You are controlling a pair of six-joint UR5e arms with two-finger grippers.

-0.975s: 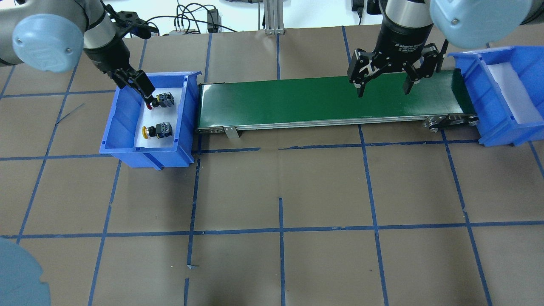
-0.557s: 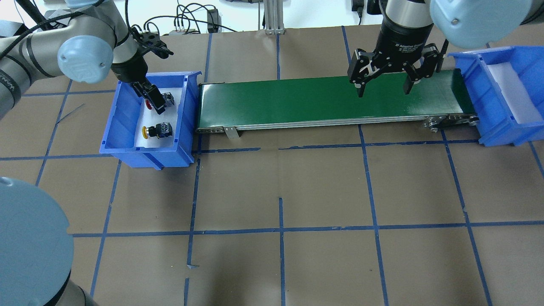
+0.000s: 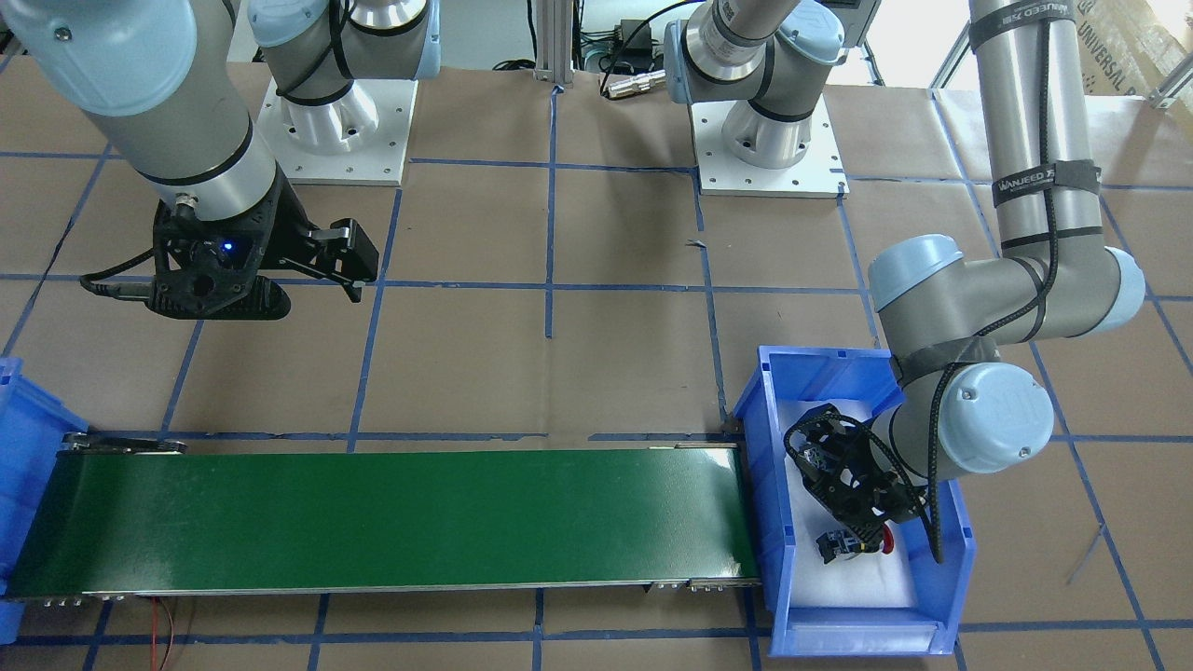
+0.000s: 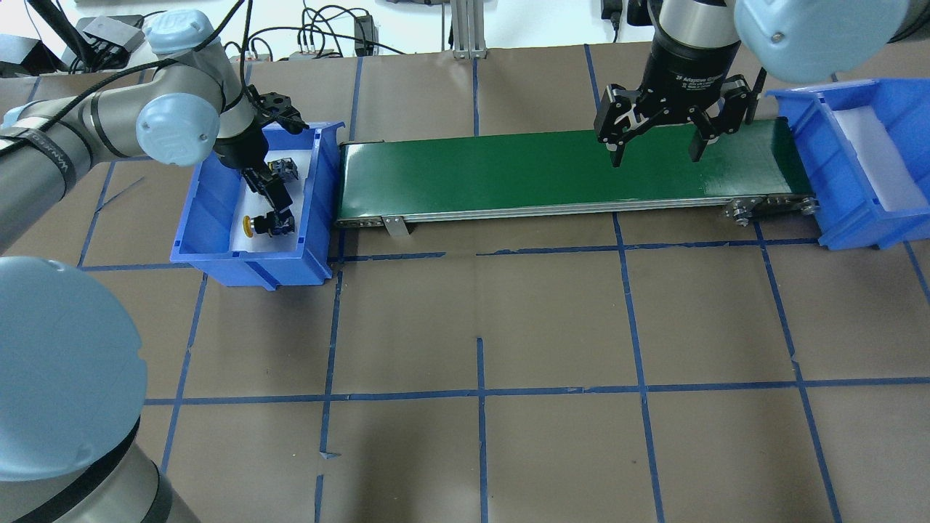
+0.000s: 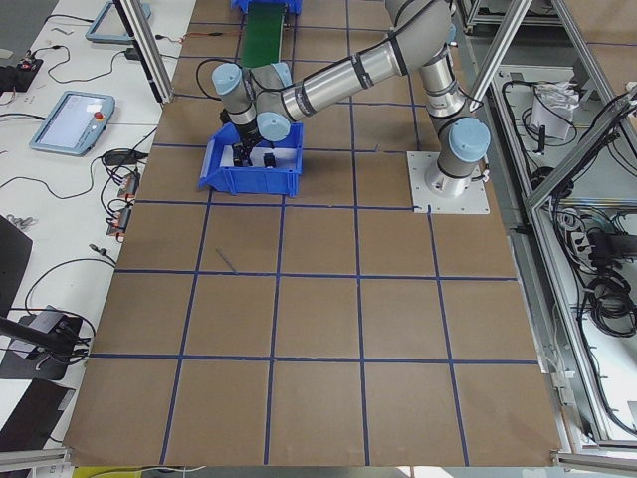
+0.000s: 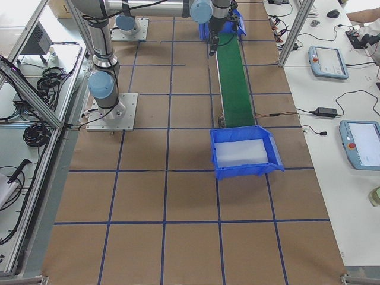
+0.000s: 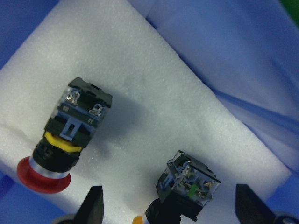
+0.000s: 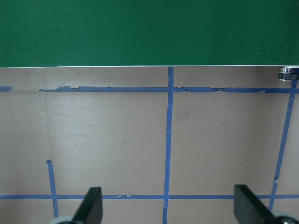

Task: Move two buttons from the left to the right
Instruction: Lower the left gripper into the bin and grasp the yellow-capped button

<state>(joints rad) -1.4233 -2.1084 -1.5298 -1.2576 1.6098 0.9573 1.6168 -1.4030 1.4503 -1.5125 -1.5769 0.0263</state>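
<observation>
Overhead: the left hand (image 4: 276, 211) dips into the left bin (image 4: 247, 263), low over the yellow button (image 4: 270, 224) on white foam (image 4: 243, 207), with the red button (image 4: 285, 168) just beyond. The right hand (image 4: 655, 158) hangs spread above the table beside the green belt (image 4: 472, 174), near the right bin (image 4: 850, 218). From the front, the left hand hides the yellow button, while the red button shows at its tip. From the left end of the table (image 5: 318, 329), the near arm bends down into the left bin, the buttons too small to make out. From the right end, the foam-lined right bin sits at the belt's near end. Left wrist: the fingers (image 7: 93, 207) stand spread with the yellow button's body between them, touching neither, and the red button lies apart on the foam. Right wrist: the fingers are spread wide over the taped table, the belt's edge above
</observation>
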